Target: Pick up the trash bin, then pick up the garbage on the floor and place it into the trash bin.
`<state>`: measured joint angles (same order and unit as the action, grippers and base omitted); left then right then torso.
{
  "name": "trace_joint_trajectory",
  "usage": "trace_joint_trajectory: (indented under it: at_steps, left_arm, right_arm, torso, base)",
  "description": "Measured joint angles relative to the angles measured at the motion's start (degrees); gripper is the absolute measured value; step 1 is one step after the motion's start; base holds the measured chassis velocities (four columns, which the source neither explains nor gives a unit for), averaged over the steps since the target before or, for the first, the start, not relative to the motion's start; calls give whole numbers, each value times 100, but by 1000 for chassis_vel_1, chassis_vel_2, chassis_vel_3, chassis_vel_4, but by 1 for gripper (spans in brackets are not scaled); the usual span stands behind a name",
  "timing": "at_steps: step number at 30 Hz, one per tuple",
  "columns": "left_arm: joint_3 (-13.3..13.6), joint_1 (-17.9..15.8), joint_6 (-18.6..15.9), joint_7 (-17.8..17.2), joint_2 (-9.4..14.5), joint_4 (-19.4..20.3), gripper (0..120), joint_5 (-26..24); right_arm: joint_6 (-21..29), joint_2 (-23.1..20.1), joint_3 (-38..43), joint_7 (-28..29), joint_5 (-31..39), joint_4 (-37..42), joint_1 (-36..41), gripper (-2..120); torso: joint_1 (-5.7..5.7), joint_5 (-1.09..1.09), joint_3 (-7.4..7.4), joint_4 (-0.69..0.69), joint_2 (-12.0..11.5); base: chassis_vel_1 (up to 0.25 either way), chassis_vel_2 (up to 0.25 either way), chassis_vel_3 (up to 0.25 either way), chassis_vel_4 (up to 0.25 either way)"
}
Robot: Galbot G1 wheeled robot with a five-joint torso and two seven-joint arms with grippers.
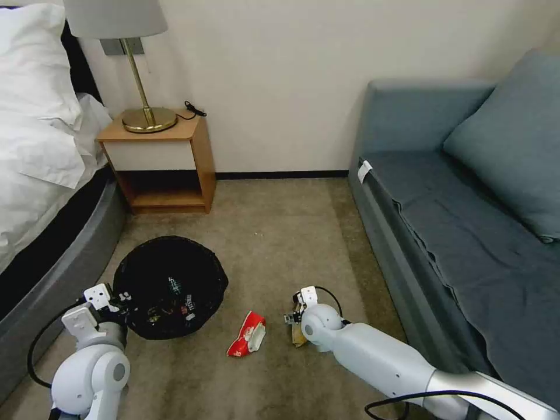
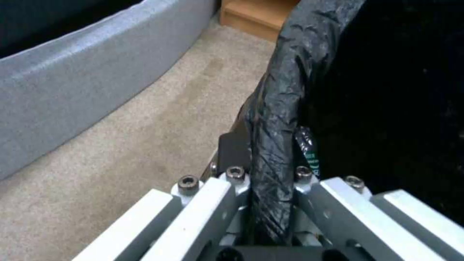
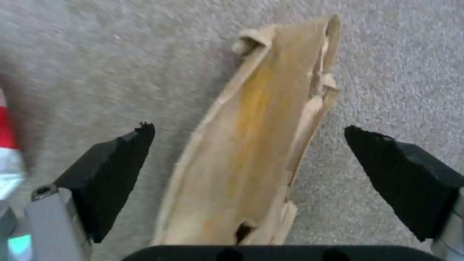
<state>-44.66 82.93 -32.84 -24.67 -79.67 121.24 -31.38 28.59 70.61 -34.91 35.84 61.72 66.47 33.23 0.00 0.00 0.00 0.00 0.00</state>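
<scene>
The trash bin, round and lined with a crinkled black bag, stands on the carpet with some litter inside. My left gripper is at its near-left rim. In the left wrist view that gripper is shut on the bag-covered rim of the bin. A tan-brown peel-like scrap of garbage lies flat on the carpet between the black fingers of my open right gripper, without touching them. In the head view the right gripper hangs over that scrap. A red-and-white crumpled wrapper lies between bin and scrap.
A bed with a grey base runs along the left. A wooden nightstand with a brass lamp stands at the back wall. A blue-grey sofa fills the right. Open carpet lies in the middle.
</scene>
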Motion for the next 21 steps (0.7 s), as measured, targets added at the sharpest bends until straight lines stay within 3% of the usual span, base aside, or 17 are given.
trace_joint_trajectory:
  at_steps: [13,20,21]
  left_arm:
    - [-33,69,-22,-25,-24,117,2,45]
    - [-45,83,-22,-27,-32,129,2,51]
    - [-47,83,-22,-28,-32,128,2,52]
  right_arm:
    - [-275,186,-2,-345,-354,-750,57,98]
    - [-397,204,23,-432,-427,-771,127,79]
    - [-420,183,29,-440,-428,-733,139,73]
  torso:
    - [0,0,0,0,1]
    - [0,0,0,0,1]
    - [0,0,0,0,1]
  base:
    - [0,0,0,0]
    - [0,0,0,0]
    - [0,0,0,0]
